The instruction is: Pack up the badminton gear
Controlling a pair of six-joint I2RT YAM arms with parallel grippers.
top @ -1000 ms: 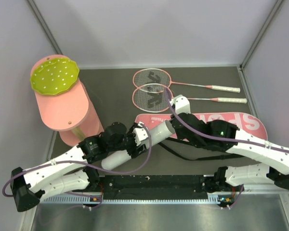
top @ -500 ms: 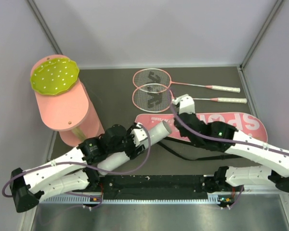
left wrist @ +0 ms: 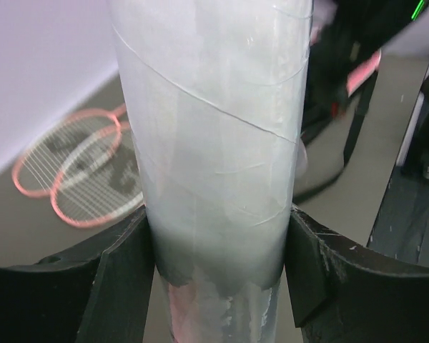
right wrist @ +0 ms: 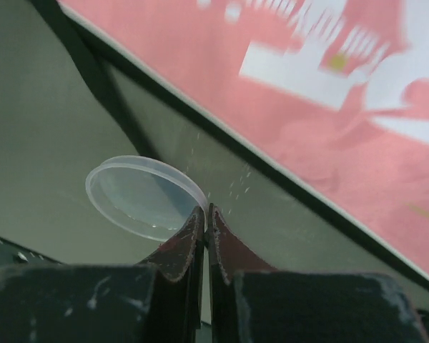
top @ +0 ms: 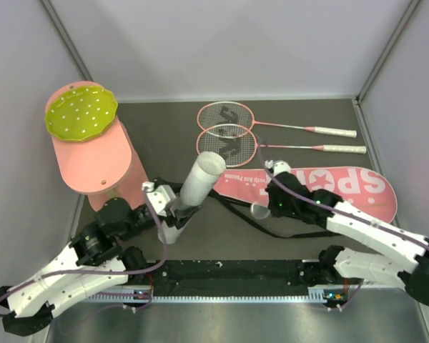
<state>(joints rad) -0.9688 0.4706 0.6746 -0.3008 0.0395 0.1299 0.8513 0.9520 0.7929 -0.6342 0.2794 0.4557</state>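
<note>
My left gripper (top: 173,214) is shut on the lower part of the white tube (top: 197,180) and holds it tilted upright with its open mouth at the top. In the left wrist view the tube (left wrist: 214,143) fills the space between the jaws of that gripper (left wrist: 218,275). My right gripper (top: 266,207) is shut on the rim of a clear round lid (right wrist: 139,196), low over the table beside the pink "SPORT" bag (top: 322,187). Two pink rackets (top: 227,143) lie behind the bag. I see no shuttlecocks.
A big pink cylinder (top: 100,168) with a yellow-green dotted disc (top: 80,113) stands at the left. The bag's black strap (top: 247,221) loops over the table between the arms. Grey walls close in the left, back and right.
The left arm has pulled back and tipped the tube from lying slanted to nearly upright. The right gripper has come away from the tube's mouth with the lid and moved nearer.
</note>
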